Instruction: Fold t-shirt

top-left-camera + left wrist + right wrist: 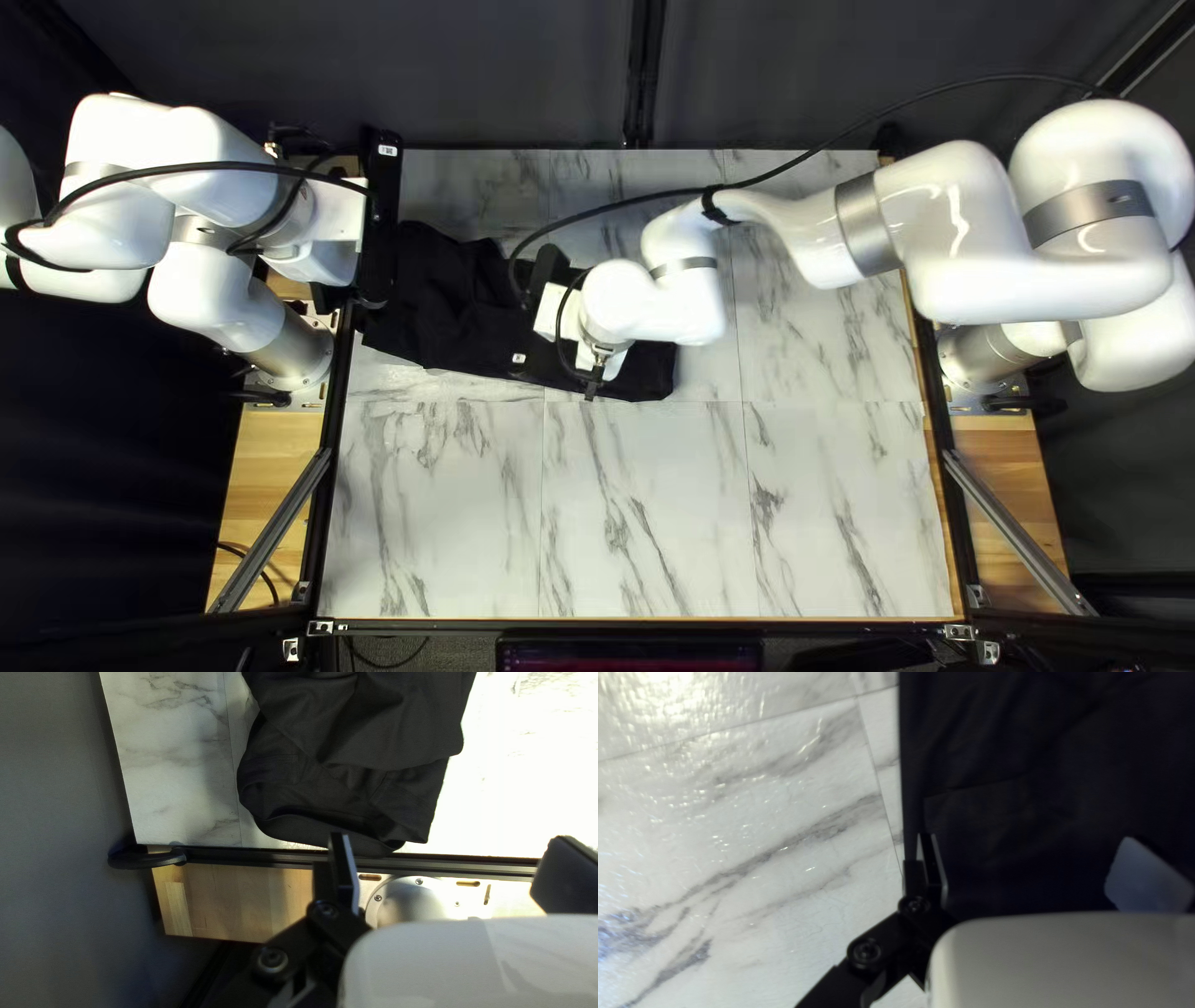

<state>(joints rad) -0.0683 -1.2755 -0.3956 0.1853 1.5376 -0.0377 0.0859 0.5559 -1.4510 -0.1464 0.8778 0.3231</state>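
Observation:
The black t-shirt point(461, 305) lies rumpled and elongated in the left rear part of the table. In the top left view my left gripper point(380, 230) is over the shirt's left end, its fingertips hidden; my right gripper point(590, 377) is over the right portion. From the left wrist, the shirt point(355, 753) extends ahead of my open left gripper point(451, 862), its rounded end close to one fingertip. The right wrist view has dark cloth point(1033, 796) ahead of and beneath my open right gripper point(1030, 862), one finger beside the shirt's straight edge. Neither gripper holds cloth.
Marble-patterned tabletop point(647, 510) shows in front of the shirt and to its right. A black rail point(249, 857) borders the table near my left gripper, with a wooden ledge point(249, 902) and metal base plate beyond. My right arm reaches across the table's rear half.

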